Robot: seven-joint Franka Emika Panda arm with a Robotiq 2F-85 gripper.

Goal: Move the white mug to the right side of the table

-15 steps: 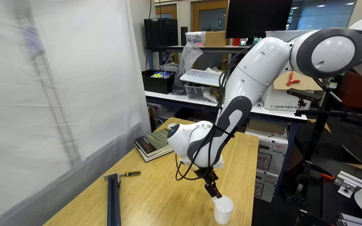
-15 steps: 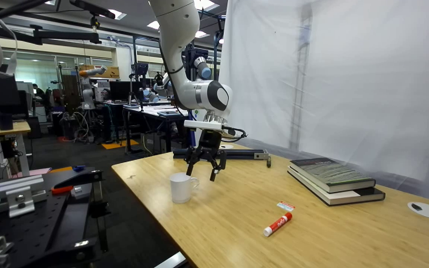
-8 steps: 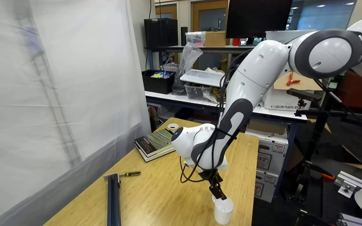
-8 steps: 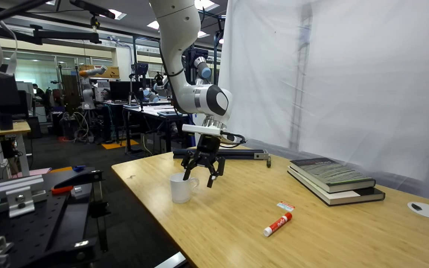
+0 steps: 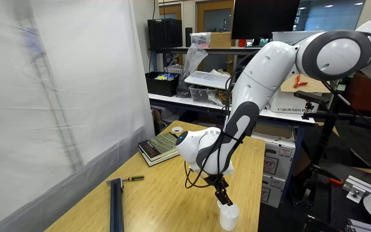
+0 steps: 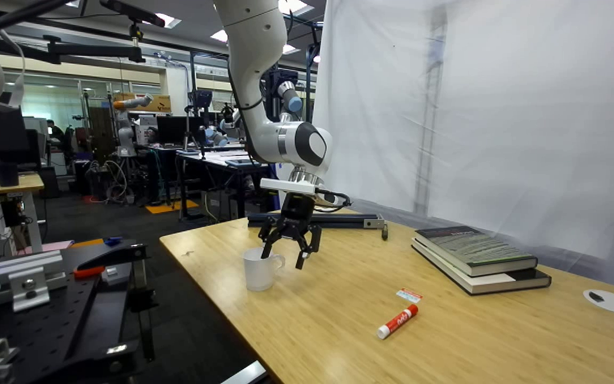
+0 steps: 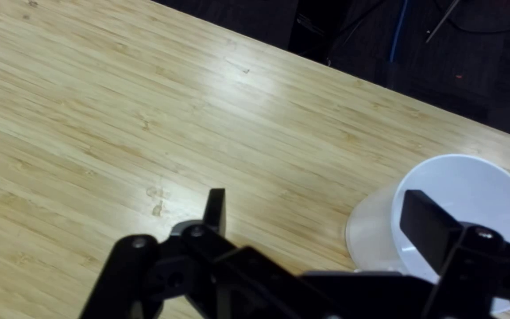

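The white mug stands upright on the wooden table, near its edge. It also shows in an exterior view and at the right of the wrist view. Its handle points toward the gripper's side and is mostly hidden in the wrist view. My gripper is open and tilted above the mug. One finger is over or just inside the mug's rim; the other is outside, beyond the handle. In the wrist view the gripper has a wide gap with nothing clamped. Whether a finger touches the mug I cannot tell.
Two stacked books, a red marker and a small label lie on the table. A dark metal rail and a screwdriver lie farther along. A white curtain hangs along one side.
My gripper has moved down and toward the mug, so one finger has come over its rim. In the last half second it has barely moved. The mug has not moved.
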